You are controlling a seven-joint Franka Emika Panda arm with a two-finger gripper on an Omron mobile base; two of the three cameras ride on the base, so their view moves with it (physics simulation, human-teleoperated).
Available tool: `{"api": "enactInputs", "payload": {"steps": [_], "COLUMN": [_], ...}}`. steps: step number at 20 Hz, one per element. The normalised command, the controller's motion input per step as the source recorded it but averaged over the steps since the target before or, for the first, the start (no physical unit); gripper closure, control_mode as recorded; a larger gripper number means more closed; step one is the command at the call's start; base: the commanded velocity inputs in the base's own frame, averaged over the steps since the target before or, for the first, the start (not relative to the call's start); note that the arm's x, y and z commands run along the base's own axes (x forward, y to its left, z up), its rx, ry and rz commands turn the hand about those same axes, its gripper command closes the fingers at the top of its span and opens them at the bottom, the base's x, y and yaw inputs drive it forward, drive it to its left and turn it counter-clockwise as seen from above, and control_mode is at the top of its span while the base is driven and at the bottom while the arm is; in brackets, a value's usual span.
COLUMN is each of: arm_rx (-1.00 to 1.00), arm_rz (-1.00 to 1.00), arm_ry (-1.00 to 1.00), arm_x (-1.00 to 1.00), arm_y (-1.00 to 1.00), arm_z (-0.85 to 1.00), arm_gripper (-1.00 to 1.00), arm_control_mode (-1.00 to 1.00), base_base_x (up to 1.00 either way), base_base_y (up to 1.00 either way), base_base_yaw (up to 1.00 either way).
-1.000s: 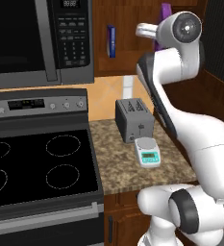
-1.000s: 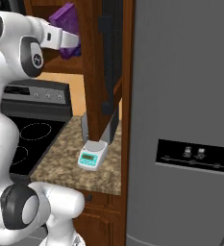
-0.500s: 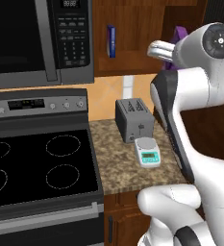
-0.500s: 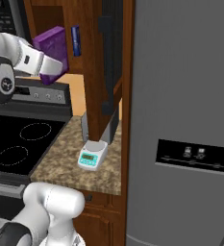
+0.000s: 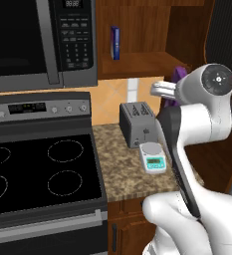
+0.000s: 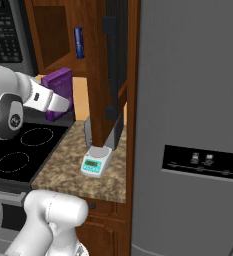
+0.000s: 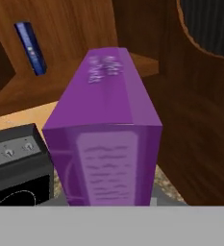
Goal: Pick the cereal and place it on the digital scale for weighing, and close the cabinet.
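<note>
Hand: my gripper (image 6: 63, 102) is clamping the cereal (image 6: 58, 93), jaws pressed in tight on its lower part; I'm carrying it in the air, touching nothing else.

Cereal, place: it is hanging out toward the front edge of the granite counter (image 6: 63, 167), in front of the grey toaster (image 5: 137, 123), below the open cabinet shelf. From the left base camera I'm seeing just a purple sliver (image 5: 177, 76) peeking past my arm.

Cereal, axis: in the right base camera the box is standing nearly upright, long axis running up and down with a slight tilt, broad purple face turned toward the camera. Through my hand camera the box (image 7: 106, 129) is stretching away from me along the gripper line, its far end pointing toward the cabinet shelf and its narrow printed side facing me.

Digital scale: it is sitting flat on the counter (image 5: 154, 158), just in front of the toaster, teal display toward the counter's front edge, nothing on it. It is lower than the cereal and farther back; in the right base camera it (image 6: 96, 161) is lying beside the foot of the open door.

Cabinet: the cabinet (image 5: 142, 35) is standing open, its door (image 6: 113, 70) swung out edge-on toward the fridge (image 6: 193, 125).

Blue box: a thin blue box (image 5: 115, 43) is standing upright at the back of the shelf.

Left of the counter: stove (image 5: 38, 169), microwave (image 5: 38, 42) above it.
</note>
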Motion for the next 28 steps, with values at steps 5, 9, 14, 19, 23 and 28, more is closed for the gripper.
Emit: {"api": "enactInputs", "payload": {"steps": [5, 9, 14, 19, 23, 28], "arm_rx": [-0.06, -0.07, -0.01, 0.0, 0.0, 0.0], "arm_rz": [0.0, 0.0, 0.0, 0.0, 0.0, 0.0], "arm_ry": [0.13, 0.01, 0.03, 0.0, 0.05, 0.13], "arm_x": [0.16, 0.41, 0.61, 0.59, 0.48, 0.3], "arm_y": [-0.12, -0.2, -0.27, -0.2, 0.0, 0.0], "arm_z": [-0.8, -0.85, -0.61, -0.41, -0.39, -0.32], "arm_gripper": [1.0, 1.0, 1.0, 1.0, 1.0, 1.0], "arm_control_mode": [-1.0, -1.0, -1.0, -1.0, -1.0, -1.0], "base_base_x": [0.0, 0.0, 0.0, 0.0, 0.0, 0.0], "base_base_y": [0.0, 0.0, 0.0, 0.0, 0.0, 0.0], "base_base_yaw": [0.0, 0.0, 0.0, 0.0, 0.0, 0.0]}}
